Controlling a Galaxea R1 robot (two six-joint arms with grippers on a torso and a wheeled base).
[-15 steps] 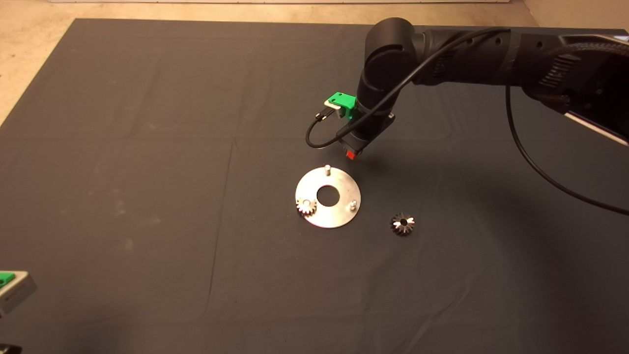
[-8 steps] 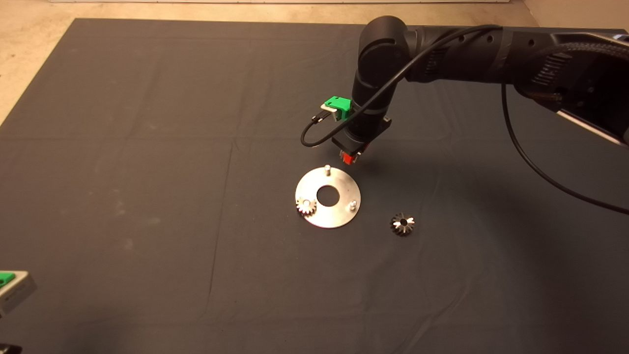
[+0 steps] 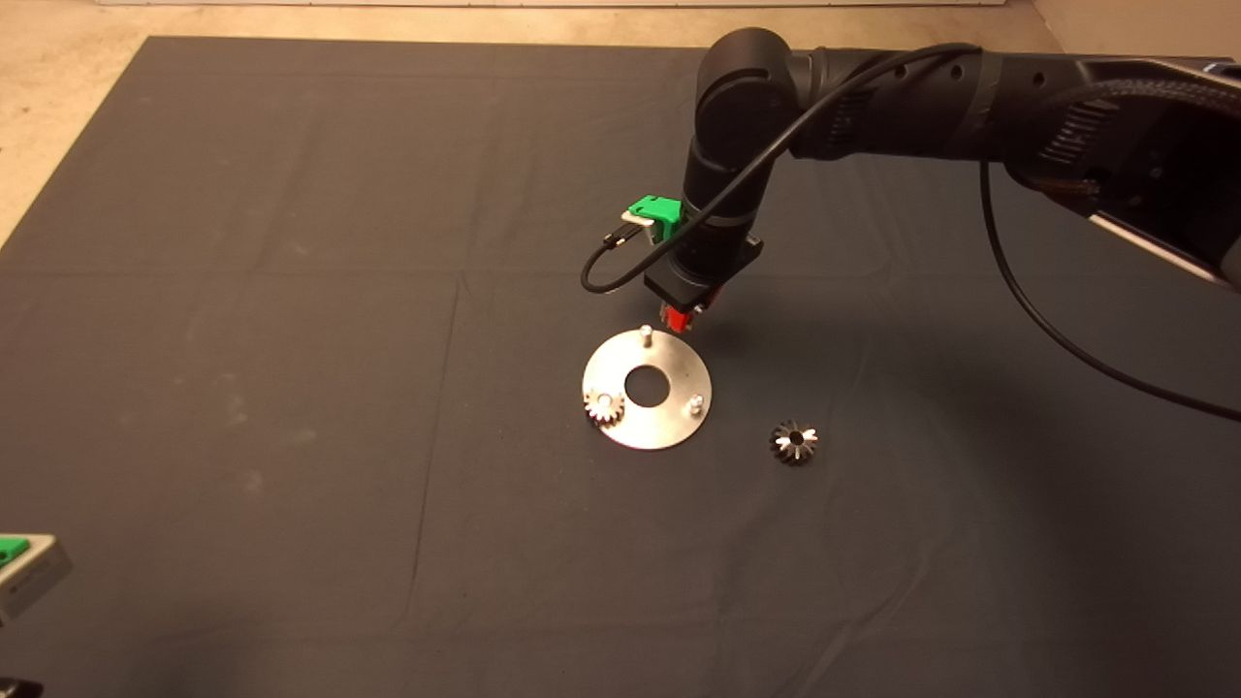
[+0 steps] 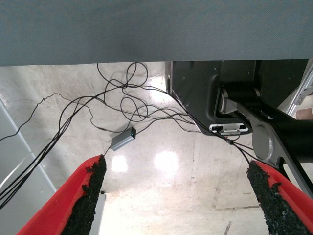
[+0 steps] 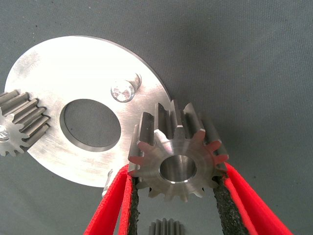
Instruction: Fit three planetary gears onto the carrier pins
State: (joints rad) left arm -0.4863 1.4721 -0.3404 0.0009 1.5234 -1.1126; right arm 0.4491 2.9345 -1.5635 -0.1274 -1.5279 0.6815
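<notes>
The round silver plate [image 3: 669, 427] lies mid-mat with a central hole. One planetary gear [image 3: 604, 407] sits on its near-left carrier pin. The far pin [image 3: 644, 334] and the right pin [image 3: 695, 403] are bare. Another gear [image 3: 794, 441] lies loose on the mat to the plate's right. My right gripper [image 3: 679, 320] hovers over the plate's far rim, just right of the far pin. In the right wrist view it [image 5: 177, 171] is shut on a third gear [image 5: 176, 161], held beside a bare pin [image 5: 122, 90] above the plate [image 5: 73, 68]. My left gripper [image 3: 19, 572] is parked at the lower left.
The dark mat [image 3: 291, 291] has creases, and bare floor shows beyond its far edge. The left wrist view looks past the mat's edge at floor cables [image 4: 122, 98] and a black machine base [image 4: 215, 93], with the left fingers [image 4: 90, 196] spread apart.
My right gripper has moved left with the gear, closer to the far pin. The plate, the mounted gear and the loose gear have not moved.
</notes>
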